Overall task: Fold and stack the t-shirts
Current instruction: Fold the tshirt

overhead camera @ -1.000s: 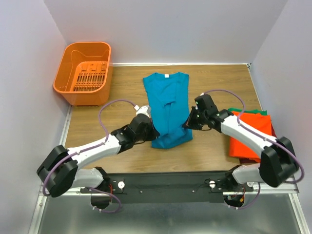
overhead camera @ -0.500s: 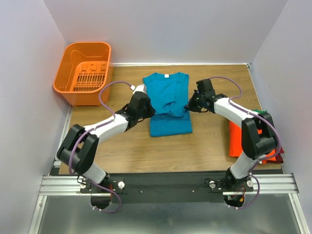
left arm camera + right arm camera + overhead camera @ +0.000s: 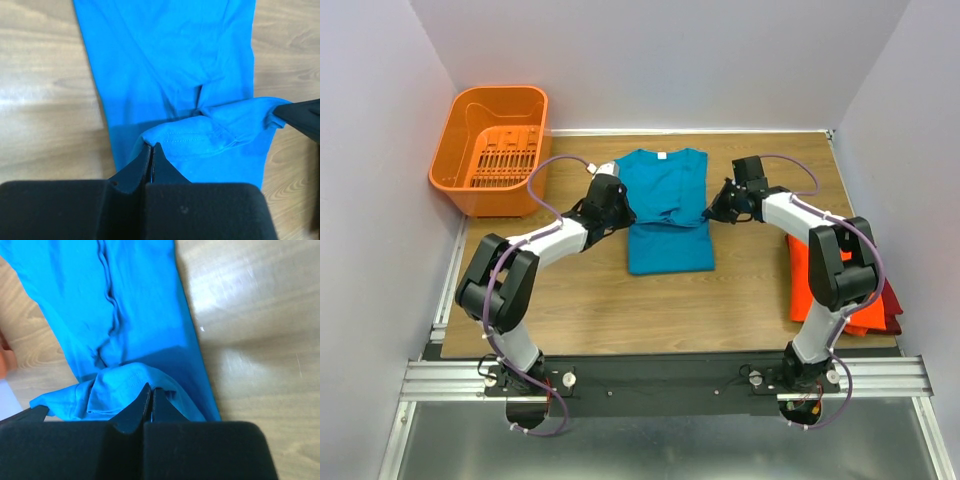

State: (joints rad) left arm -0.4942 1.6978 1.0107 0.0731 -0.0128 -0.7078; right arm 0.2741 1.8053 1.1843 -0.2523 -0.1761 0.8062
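An orange basket [image 3: 490, 140] sits at 10 o'clock on the tabletop [image 3: 570, 295], well apart from the work.

The left end effector [image 3: 622, 214] has its fingers pressed together with no gap showing. They pinch the left corner of the hem [image 3: 200, 135] of the teal t-shirt [image 3: 665, 195], and the wrist view shows the stitched edge bunched right at the fingertips.

The teal t-shirt lies flat at the centre of the tabletop, toward 12 o'clock. Its hem is raised and doubled over its own middle, strung between the two end effectors.

The right end effector [image 3: 712, 212] is clamped the same way on the right hem corner.

At 4 o'clock a pile of t-shirts [image 3: 800, 295] rests partly under the right arm.

The cloth looks light, limp and a little slack, so it will probably sag and crease between the two grips. It should be held at the hem corners, as it is now, and both corners should be kept level and taut so the fold lands square. A thin pinch like this could slip out of either grip.
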